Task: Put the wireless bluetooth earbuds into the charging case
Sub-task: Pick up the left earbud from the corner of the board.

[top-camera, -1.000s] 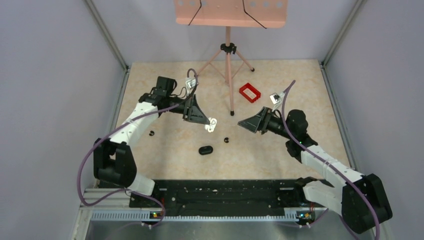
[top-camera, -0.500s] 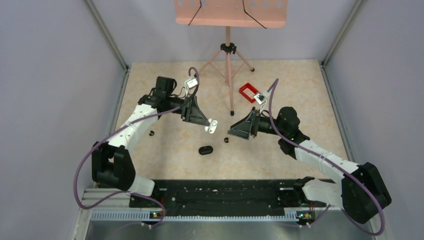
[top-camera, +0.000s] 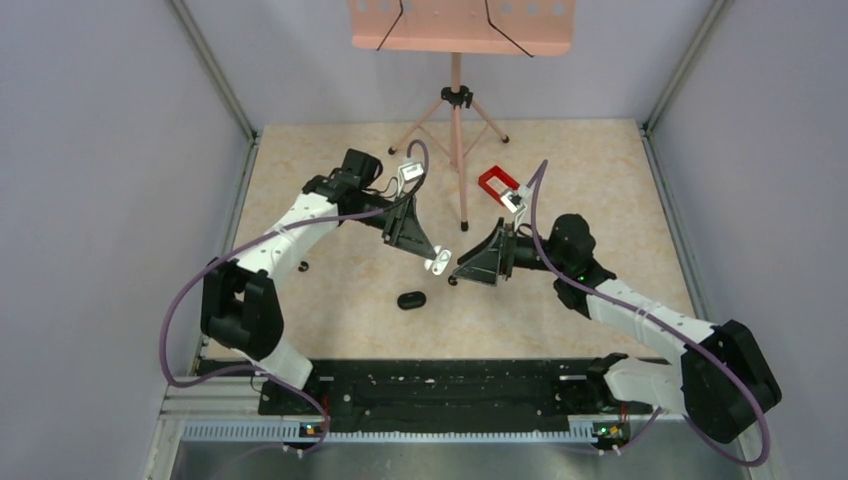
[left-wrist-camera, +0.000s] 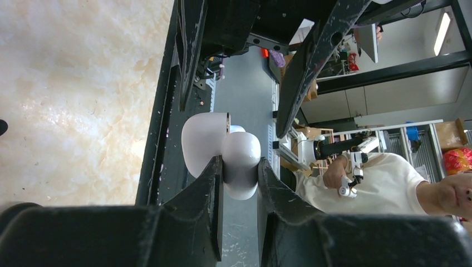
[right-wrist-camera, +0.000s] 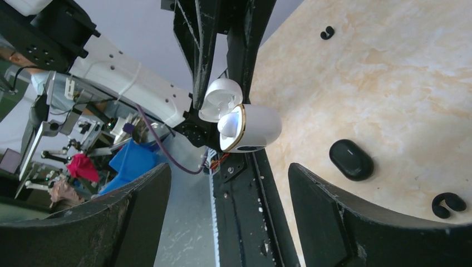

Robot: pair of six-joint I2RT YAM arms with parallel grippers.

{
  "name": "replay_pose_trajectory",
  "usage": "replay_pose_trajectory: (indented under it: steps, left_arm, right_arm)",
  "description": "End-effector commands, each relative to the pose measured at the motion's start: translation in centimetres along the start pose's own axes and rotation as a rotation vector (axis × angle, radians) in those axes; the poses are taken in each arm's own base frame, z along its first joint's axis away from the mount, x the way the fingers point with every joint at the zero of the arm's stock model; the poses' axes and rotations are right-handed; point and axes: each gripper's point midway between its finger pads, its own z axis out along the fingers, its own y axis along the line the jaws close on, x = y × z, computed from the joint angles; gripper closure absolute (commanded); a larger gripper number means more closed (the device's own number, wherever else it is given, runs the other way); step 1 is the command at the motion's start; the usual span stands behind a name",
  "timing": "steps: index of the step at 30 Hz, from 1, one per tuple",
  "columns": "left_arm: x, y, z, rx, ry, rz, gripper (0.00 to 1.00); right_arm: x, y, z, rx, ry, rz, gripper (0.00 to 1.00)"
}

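Clamped narrow in the left pincer (left-wrist-camera: 239, 172): the charging case, a white hinged shell (left-wrist-camera: 203, 142), gripped by one half, lid swung open, held off the table (top-camera: 620, 180). Spread wide at the right pincer (right-wrist-camera: 229, 178), nothing between the fingers; hovering just beside that shell, at its 3 o'clock in the top view.

Just below the right pincer, toward 7 o'clock: one earbud (top-camera: 453, 281), small, black, C-shaped, loose on the table. Further out at 8 o'clock: another case (top-camera: 411, 300), a glossy black oval lying flat, touched by neither arm. Well apart, between 9 and 10 o'clock of the black case: a second earbud (top-camera: 302, 266) by the look of it, also loose. At 1 o'clock of the right pincer, toward the back: a red frame (top-camera: 500, 183).

Judged under way: no earbud gripped, none fully seated. Left to do, apparently: pressing the white buds fully in, shutting the lid.

Containers: black case seemingly shut, contents hidden. White shell open, pale inside, no dark bud seen in it.
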Motion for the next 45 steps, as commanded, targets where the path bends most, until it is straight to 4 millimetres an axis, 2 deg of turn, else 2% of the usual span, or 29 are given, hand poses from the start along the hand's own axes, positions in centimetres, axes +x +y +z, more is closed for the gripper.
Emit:
replay_pose_trajectory:
  steps: [1, 7, 12, 17, 27, 32, 38, 45]
  left_arm:
    - [-1.2, -1.1, 0.4, 0.021, 0.008, 0.079, 1.0]
    - [-1.2, -1.4, 0.8, 0.026, 0.02, 0.089, 1.0]
    - [-1.8, -0.5, 1.0, -0.019, 0.009, 0.054, 1.0]
    - [-3.5, 0.9, 1.3, -0.08, -0.064, 0.02, 1.0]
    - [-6.3, 1.9, 1.5, -0.133, -0.217, -0.021, 1.0]
    - [-7.5, 2.5, 1.4, -0.174, -0.273, -0.04, 1.0]
    - [-7.9, 3.5, 1.0, -0.22, -0.302, -0.057, 1.0]
    - [-8.0, 5.3, 0.0, -0.311, -0.344, -0.086, 1.0]
  right_arm:
    - [0.3, 1.5, 0.5, -0.072, 0.026, -0.073, 0.23]
    - [0.4, 0.6, 1.0, -0.056, 0.029, -0.069, 0.23]
    - [0.1, 0.0, 1.1, -0.046, -0.021, -0.085, 0.23]
    - [0.4, -0.5, 0.8, -0.021, -0.038, -0.126, 0.23]
    - [0.6, -2.0, -0.6, 0.109, -0.006, -0.194, 0.23]
    - [-0.7, -2.3, -0.9, 0.185, -0.031, -0.168, 0.23]
    - [-2.7, -2.8, -1.3, 0.272, -0.132, -0.103, 0.23]
    - [-5.7, -4.6, -2.0, 0.433, -0.244, -0.016, 0.26]
